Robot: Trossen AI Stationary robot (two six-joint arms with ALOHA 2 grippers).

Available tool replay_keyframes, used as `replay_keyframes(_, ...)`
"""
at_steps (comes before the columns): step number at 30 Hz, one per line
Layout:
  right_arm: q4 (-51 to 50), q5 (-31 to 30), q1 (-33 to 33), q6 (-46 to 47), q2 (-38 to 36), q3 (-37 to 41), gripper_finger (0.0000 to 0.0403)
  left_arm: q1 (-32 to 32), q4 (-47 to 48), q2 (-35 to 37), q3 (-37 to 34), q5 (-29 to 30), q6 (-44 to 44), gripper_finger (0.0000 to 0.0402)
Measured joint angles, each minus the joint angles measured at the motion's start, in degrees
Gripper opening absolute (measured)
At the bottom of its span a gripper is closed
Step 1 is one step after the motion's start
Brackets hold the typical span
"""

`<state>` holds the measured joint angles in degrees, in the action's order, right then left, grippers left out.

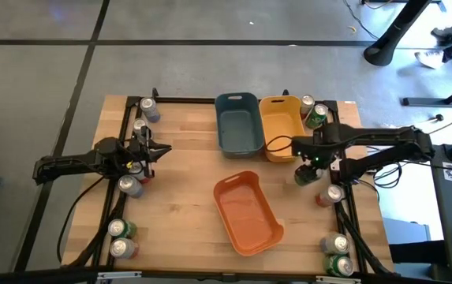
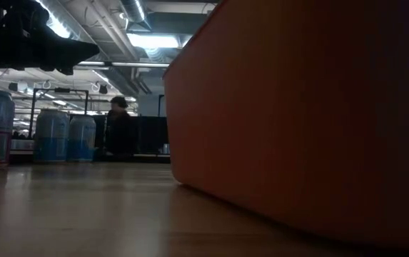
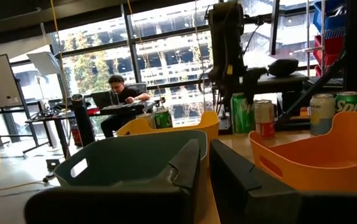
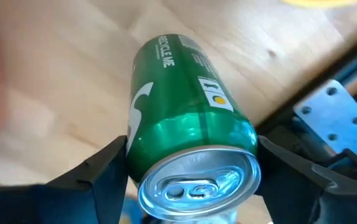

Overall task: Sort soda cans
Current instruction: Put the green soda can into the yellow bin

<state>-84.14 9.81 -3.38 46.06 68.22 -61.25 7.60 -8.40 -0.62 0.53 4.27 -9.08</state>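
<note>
The right gripper [image 4: 190,168] is reaching down over a green can [image 4: 187,155], and its two fingers are pressing one on each side of the can, so it is gripping it. The can is tilted between those fingers, near the yellow bin [image 1: 281,126]. The left gripper [image 1: 158,150] is waiting far away, shut with nothing in it

Upright silver-topped soda cans [image 1: 129,184] along both table edges, one green can [image 4: 187,149] between dark fingers.
</note>
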Motion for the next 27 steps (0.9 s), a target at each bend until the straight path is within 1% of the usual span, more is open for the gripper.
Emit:
replay_keyframes(8, 0.1, 1.6, 0.0, -4.1, 0.0, -13.4, 0.0281, 0.0, 1.2, 0.0, 0.0, 0.0, 1.9, 0.0029)
replay_keyframes(10, 0.1, -0.3, -0.1, -5.0, 0.0, -16.0, 0.028, 0.0, 2.3, 0.0, 0.0, 0.0, 2.5, 0.0029)
replay_keyframes(14, 0.6, -8.9, -1.8, -6.1, 0.1, -18.7, 0.028, 0.0, 3.5, 0.0, 0.0, 0.0, 2.7, 0.0029)
replay_keyframes(19, 0.6, -15.8, -7.2, -10.7, 2.8, -19.3, 0.028, 0.0, 2.9, 0.0, 0.0, 0.0, 3.1, 0.0029)
replay_keyframes(22, 2.1, -18.2, -11.8, -15.5, 6.0, -19.4, 0.028, 0.0, 3.0, 0.0, 0.0, 0.0, 3.7, 0.0029)
replay_keyframes(24, 4.0, -19.4, -15.0, -19.0, 8.6, -19.4, 0.028, 0.0, 2.9, 0.0, 0.0, 0.0, 2.5, 0.0029)
replay_keyframes(27, 7.0, -19.7, -19.7, -23.9, 12.7, -19.4, 0.028, 0.0, 3.0, 0.0, 0.0, 1.3, 2.5, 0.0029)
